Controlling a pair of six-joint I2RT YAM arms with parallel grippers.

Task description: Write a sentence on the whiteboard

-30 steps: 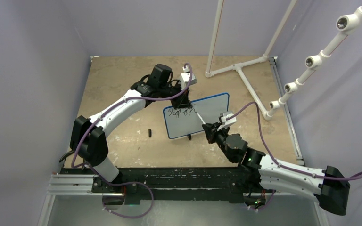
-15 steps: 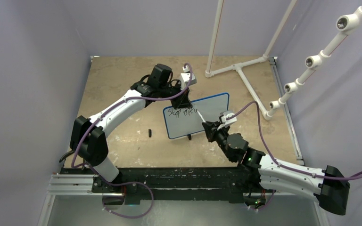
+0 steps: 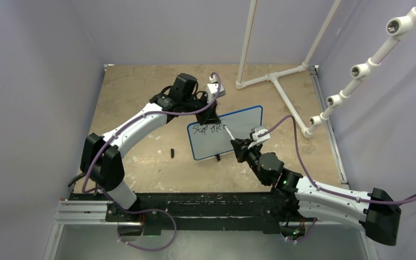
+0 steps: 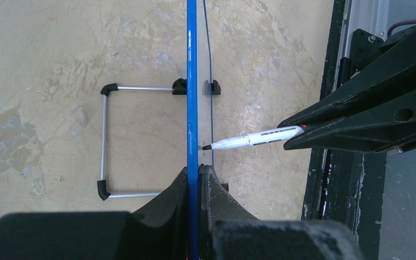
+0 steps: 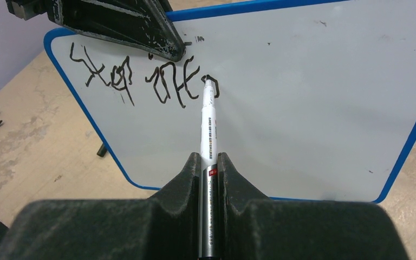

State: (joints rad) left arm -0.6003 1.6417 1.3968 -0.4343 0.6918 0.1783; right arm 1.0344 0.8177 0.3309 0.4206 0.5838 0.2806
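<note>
The whiteboard (image 3: 238, 130) stands upright on its feet at mid table, white with a blue rim; it also shows face-on in the right wrist view (image 5: 303, 108) and edge-on in the left wrist view (image 4: 192, 81). My left gripper (image 3: 210, 115) is shut on the board's top edge (image 4: 194, 179). My right gripper (image 3: 240, 147) is shut on a white marker (image 5: 208, 130), whose tip touches the board just right of the sentence (image 5: 141, 76), a black scribble in one line at the board's upper left. The marker also shows in the left wrist view (image 4: 249, 141).
A small black cap (image 3: 171, 153) lies on the table left of the board. A white pipe frame (image 3: 273, 81) stands at the back right. The board's wire stand (image 4: 105, 141) sits behind it. The purple walls close in on both sides.
My right gripper has moved the marker slightly left and up along the board, and the scribble has grown a little at its right end. The left arm has held still.
</note>
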